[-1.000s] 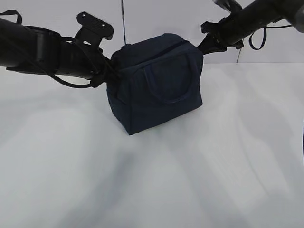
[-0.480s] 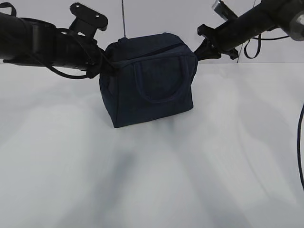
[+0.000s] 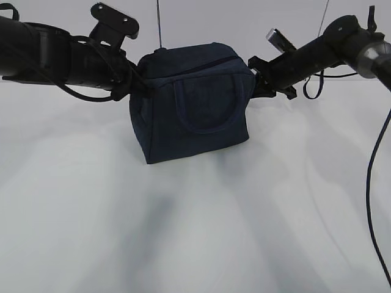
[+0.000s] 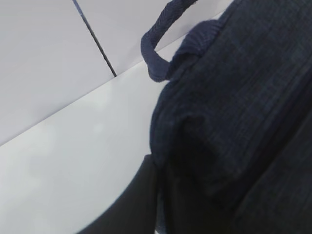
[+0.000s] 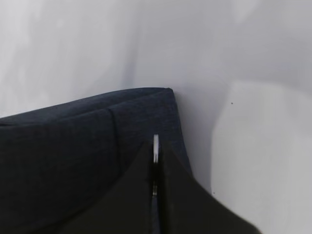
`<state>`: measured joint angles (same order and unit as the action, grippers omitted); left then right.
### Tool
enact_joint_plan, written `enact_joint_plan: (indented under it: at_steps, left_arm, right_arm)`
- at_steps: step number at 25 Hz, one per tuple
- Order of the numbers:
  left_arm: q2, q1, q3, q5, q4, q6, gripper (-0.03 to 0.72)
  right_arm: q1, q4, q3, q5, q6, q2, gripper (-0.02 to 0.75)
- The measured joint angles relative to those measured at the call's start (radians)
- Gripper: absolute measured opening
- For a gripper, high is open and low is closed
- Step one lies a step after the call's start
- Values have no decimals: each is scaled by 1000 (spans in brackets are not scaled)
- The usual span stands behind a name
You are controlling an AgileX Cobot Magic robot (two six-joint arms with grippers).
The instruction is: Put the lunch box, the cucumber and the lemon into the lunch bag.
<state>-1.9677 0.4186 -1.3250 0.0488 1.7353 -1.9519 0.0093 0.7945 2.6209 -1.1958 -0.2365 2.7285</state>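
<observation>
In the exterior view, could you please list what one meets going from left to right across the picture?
Left arm → lunch bag → right arm → a hanging black cable at the right edge. All stand over the white table.

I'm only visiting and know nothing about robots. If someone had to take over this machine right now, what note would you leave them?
Left pincer: pressed against the left end of the lunch bag; whether it grips the fabric cannot be told.
Right pincer: shut on the zipper's metal ring pull at the bag's right end.
The bag stands upright on the white table, its zipper looking closed.
Lunch box, cucumber and lemon: none visible on the table; presumably already inside, which cannot be confirmed.
Left to do: check the zipper is fully shut, then release both pincers.
</observation>
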Motion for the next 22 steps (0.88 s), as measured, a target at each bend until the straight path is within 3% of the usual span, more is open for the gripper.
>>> enact_joint_plan:
  at_steps: [13,19,22]
  left_arm:
    - [0,0,0,19,21,0,-10]
    - [0,0,0,184,23,0,-10]
    - [0,-6,0,256,9,0,-10]
  right_arm:
    - [-1,10,22,-21,-97,7,10]
    - [-1,10,73,-29,-130,7,169]
    - [-1,10,82,-29,-132,7,205]
